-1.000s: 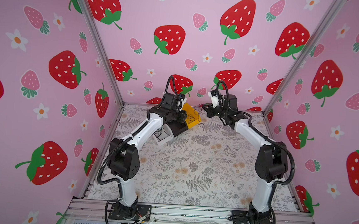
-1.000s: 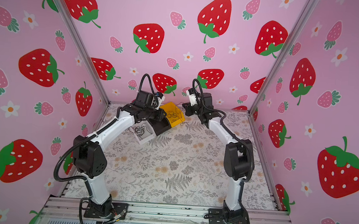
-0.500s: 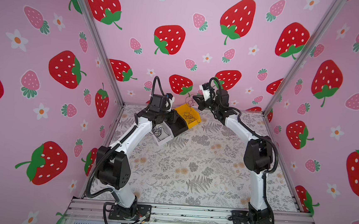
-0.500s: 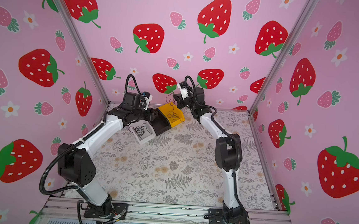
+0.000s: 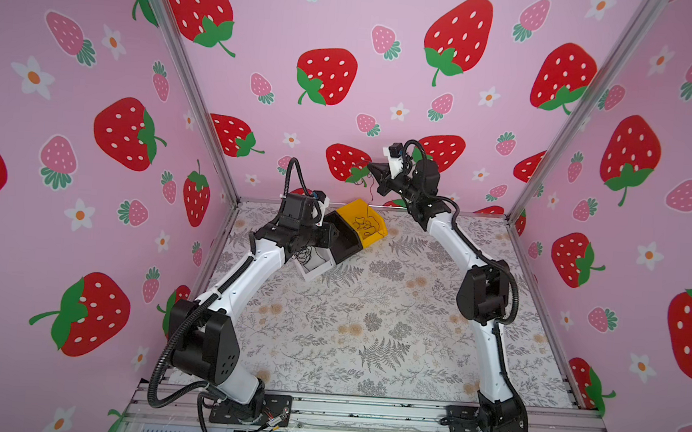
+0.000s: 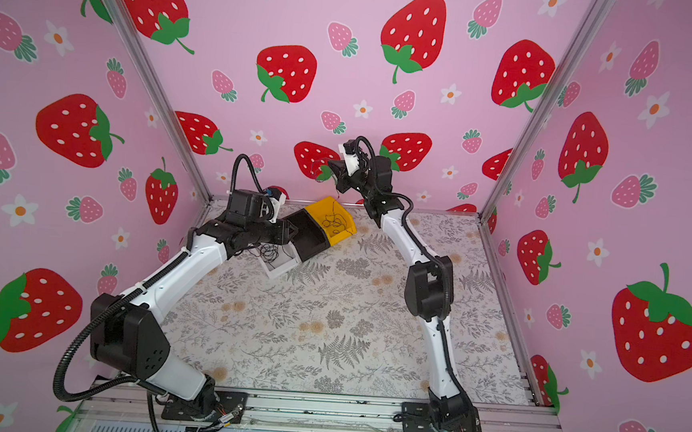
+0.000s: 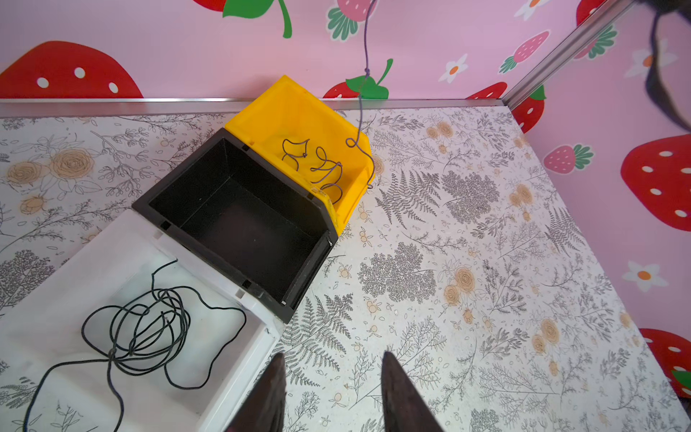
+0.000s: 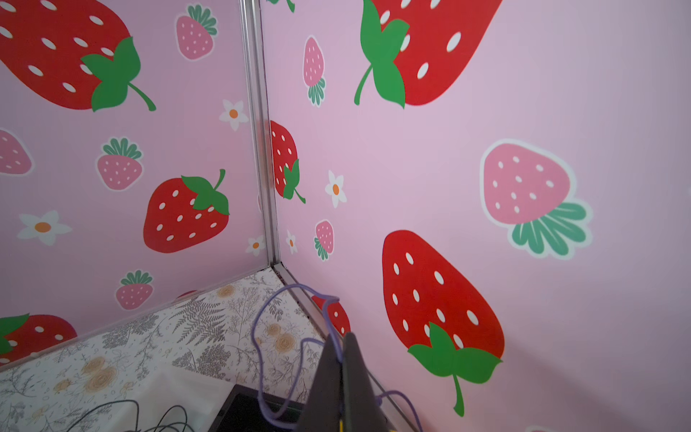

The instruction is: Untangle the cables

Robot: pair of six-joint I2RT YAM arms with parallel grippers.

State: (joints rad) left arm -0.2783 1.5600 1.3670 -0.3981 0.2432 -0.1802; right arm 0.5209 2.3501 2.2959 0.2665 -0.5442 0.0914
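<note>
1. Yellow bin (image 5: 350,214), far middle of the table, just beside the back wall.
2. Black bin (image 7: 179,179), touching yellow's near-left side.
3. White bin (image 7: 45,325), touching black's near-left side; the three make a diagonal row.
4. Table (image 5: 369,331), grey floral print.
5. Walls (image 5: 369,31), pink with strawberries and flowers.
6. Metal corner posts (image 5: 191,81), left and right.
7. Metal rail (image 5: 364,410) along the near edge.

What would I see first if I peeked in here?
Giant red strawberries cover the pink walls all around. High at the back, the right gripper pinches a thin purple cable that dangles down to the yellow bin. Beside it sit a black bin and a white bin holding a tangled black cable.
</note>
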